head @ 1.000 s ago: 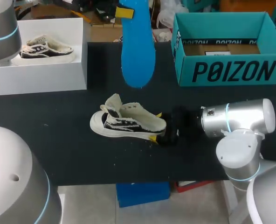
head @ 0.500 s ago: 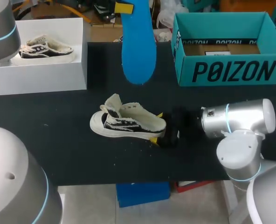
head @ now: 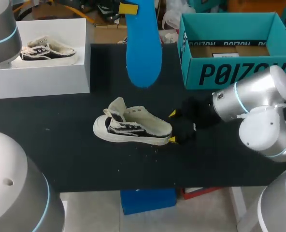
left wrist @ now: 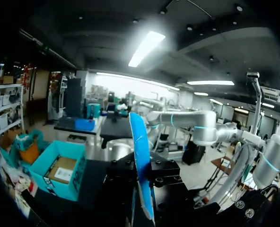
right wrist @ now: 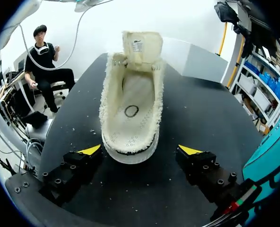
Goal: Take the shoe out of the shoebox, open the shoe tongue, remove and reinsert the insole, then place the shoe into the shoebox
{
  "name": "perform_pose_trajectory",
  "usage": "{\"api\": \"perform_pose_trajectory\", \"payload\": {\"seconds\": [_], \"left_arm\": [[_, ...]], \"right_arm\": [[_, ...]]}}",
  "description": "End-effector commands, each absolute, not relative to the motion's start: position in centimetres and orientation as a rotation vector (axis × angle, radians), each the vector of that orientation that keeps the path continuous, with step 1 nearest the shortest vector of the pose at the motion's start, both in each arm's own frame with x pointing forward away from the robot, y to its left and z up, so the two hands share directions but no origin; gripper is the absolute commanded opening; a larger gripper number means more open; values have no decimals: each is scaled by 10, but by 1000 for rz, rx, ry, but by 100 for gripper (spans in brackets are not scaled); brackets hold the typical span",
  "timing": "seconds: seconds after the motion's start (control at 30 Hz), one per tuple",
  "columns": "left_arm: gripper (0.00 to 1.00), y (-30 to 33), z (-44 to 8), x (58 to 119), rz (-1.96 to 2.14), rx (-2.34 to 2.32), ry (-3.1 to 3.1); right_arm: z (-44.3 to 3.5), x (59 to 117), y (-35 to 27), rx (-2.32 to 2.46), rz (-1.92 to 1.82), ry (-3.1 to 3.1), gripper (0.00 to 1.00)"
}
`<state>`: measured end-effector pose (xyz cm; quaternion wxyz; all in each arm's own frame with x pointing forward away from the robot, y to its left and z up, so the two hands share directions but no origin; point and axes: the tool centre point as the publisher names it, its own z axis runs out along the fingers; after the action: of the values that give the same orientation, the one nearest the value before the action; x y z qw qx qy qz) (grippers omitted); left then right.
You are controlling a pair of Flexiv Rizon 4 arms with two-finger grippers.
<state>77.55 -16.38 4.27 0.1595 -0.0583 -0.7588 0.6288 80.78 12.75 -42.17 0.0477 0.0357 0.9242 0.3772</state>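
Right gripper (right wrist: 140, 150): fingers spread wide, one on each side of the heel of the shoe (head: 133, 126), close to it but not touching, holding nothing. Left gripper (left wrist: 143, 183): closed on the blue insole (head: 143, 53), which hangs upright above the far middle of the table (head: 61, 145). Shoe: resting on its sole at mid-table, toe to the left, tongue raised. Teal shoebox (head: 237, 72): open, at far right.

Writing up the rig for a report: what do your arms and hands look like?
My left arm and right arm: smooth silver-grey tubes, rounded joint caps, thin light-blue rings. The left hand and right hand: black, blocky, dotted with screws; the right shows wedge-shaped yellow fingertips.
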Motion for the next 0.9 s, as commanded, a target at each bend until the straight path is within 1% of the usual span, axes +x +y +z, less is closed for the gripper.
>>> {"api": "perform_pose_trajectory", "payload": {"seconds": [0.03, 0.67, 0.9], "left_arm": [[0, -165, 43, 775, 1796, -165, -2172], [0, -165, 43, 775, 1796, -165, -2172], [0, -165, 43, 775, 1796, -165, -2172]], "right_arm": [[-406, 808, 125, 61, 222, 3173, 100], [-389, 799, 137, 252, -480, 3093, 100], [-389, 799, 137, 252, -480, 3093, 100]]}}
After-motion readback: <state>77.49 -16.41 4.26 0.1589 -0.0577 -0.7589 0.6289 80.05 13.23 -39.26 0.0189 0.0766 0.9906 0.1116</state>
